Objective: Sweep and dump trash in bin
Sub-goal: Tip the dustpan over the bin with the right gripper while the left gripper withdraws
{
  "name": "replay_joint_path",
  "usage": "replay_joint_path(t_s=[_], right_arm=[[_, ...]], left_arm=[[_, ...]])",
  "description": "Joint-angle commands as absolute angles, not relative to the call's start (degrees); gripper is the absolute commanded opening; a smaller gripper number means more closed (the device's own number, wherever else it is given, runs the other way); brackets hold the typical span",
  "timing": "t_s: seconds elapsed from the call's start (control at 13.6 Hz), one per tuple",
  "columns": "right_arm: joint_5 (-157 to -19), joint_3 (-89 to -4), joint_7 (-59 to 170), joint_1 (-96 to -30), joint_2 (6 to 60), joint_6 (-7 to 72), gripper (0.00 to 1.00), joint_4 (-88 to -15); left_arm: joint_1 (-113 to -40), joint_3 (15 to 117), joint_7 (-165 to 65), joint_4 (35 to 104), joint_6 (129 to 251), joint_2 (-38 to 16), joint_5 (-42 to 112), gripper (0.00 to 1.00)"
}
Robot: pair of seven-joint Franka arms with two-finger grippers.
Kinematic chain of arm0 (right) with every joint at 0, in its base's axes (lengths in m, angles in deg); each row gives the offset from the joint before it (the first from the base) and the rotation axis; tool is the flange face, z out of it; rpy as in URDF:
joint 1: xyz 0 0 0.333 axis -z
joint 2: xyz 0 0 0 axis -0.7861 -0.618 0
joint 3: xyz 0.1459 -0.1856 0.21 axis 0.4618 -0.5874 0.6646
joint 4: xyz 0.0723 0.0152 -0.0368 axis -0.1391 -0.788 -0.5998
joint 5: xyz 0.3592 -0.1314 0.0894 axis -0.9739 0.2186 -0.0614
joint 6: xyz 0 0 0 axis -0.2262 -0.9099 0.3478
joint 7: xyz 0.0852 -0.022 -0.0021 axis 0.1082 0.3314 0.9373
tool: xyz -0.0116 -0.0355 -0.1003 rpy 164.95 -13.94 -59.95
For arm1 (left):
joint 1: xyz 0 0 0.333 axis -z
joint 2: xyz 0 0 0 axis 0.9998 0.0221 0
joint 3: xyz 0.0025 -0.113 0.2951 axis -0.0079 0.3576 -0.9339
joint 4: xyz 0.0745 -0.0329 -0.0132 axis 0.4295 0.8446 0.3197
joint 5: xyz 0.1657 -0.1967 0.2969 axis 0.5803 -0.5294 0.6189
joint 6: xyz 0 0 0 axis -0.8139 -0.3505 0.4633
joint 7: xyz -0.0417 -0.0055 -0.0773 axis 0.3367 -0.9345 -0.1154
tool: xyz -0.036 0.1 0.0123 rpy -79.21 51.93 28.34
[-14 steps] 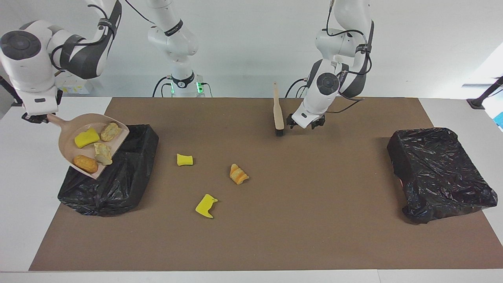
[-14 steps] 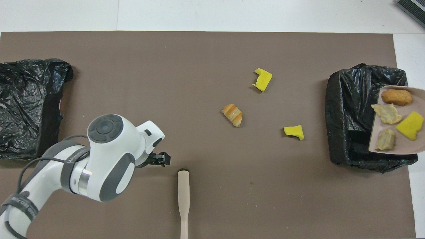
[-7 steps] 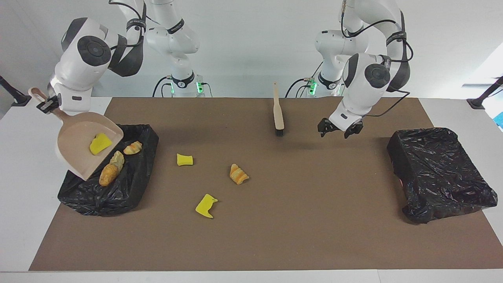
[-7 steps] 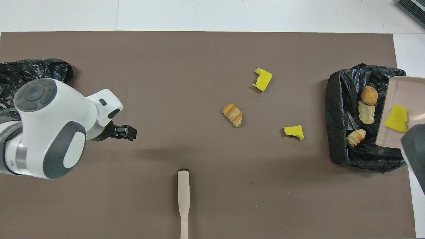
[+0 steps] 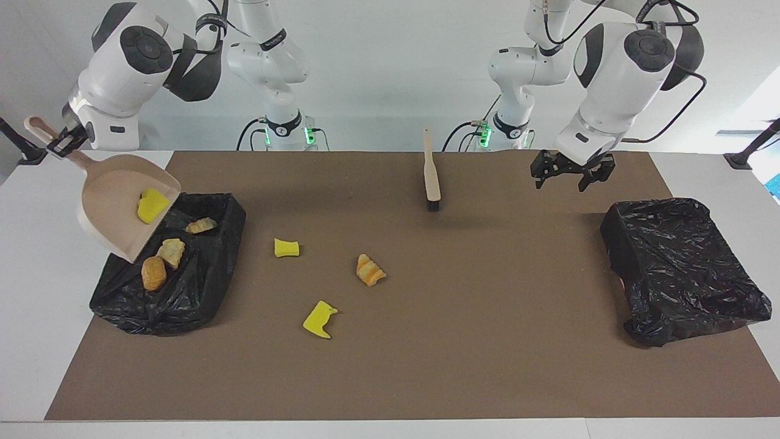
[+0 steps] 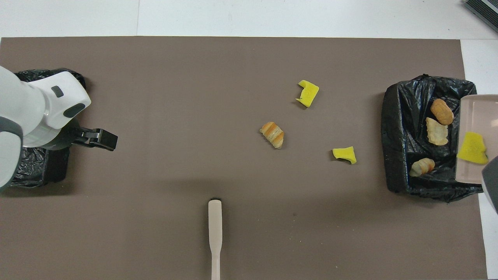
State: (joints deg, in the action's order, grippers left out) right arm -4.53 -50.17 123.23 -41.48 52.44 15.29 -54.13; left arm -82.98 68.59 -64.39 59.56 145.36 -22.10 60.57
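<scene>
— What's the room like?
— A plain white wall [image 5: 378, 73] rises at the robots' end, evenly and softly lit.
— And the furniture?
— A white tabletop [image 5: 36, 305], most of it covered by a large brown mat [image 5: 463, 341]. At the left arm's end a bright patch [image 5: 762, 103] shows, window-like, and a dark slanted stand [image 5: 752, 146] sits beside it.

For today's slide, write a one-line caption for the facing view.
Right gripper tips the dustpan over a black-lined bin; three lumps inside, one yellow foam chunk clinging.
</scene>
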Motion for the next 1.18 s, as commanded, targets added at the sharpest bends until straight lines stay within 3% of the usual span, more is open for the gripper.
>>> replay_joint_path(t_s=[0.0,0.59,0.96,1.1], right_arm=[[-4.16,-49.7,122.4,-41.8,53.45,18.97,0.0,-58.79],[-1.42,-49.88,132.14,-41.37,54.32,19.26,0.0,-54.76],[-8.88,-50.14,133.98,-41.1,54.15,21.72,0.0,-55.9],[-10.39,-50.05,129.88,-41.63,53.88,21.19,0.0,-55.47]], left_arm=[[-84.25,69.01,-66.0,57.29,142.05,-23.49,61.49,1.0],[-84.43,67.86,-66.08,57.73,140.38,-26.75,61.31,1.0],[-84.6,67.69,-65.29,56.85,142.75,-25.62,60.18,1.0],[-84.51,67.16,-65.29,53.26,142.05,-23.52,60.08,1.0]])
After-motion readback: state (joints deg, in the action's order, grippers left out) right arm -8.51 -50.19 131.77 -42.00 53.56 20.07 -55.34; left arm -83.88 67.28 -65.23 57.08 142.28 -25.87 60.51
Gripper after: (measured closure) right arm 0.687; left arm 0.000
